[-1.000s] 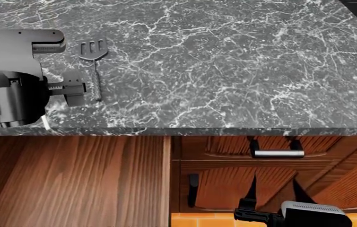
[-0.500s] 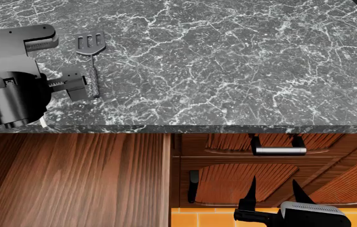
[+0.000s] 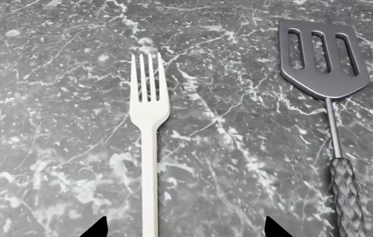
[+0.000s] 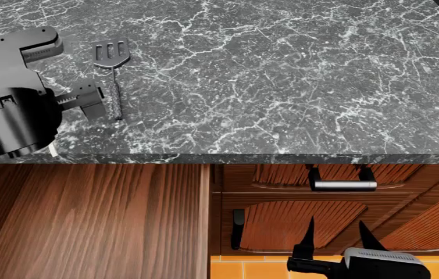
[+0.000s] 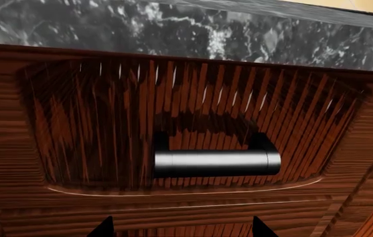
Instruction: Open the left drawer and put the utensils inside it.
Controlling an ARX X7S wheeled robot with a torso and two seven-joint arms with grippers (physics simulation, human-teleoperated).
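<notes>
The white fork (image 3: 148, 148) and the dark grey slotted spatula (image 3: 324, 59) lie side by side on the marble counter. My left gripper (image 3: 185, 229) is open above the fork's handle, which runs between the fingertips, closer to one. In the head view this gripper (image 4: 68, 74) covers the fork except for a white sliver (image 4: 53, 150), and the spatula (image 4: 114, 64) lies just to its right. The left drawer (image 4: 87, 221) stands pulled out below the counter, showing its striped floor. My right gripper (image 4: 335, 229) hangs open and holds nothing.
My right gripper (image 5: 181, 228) faces another drawer front with a silver bar handle (image 5: 216, 163), seen in the head view as the handle (image 4: 342, 186) right of the open drawer. A cabinet door with a black handle (image 4: 238, 228) is below. The counter's front edge (image 4: 219, 158) overhangs the drawers.
The head view shifted slightly a second ago, then held. My left gripper has edged a little to the left over the fork. The right gripper has stayed put.
</notes>
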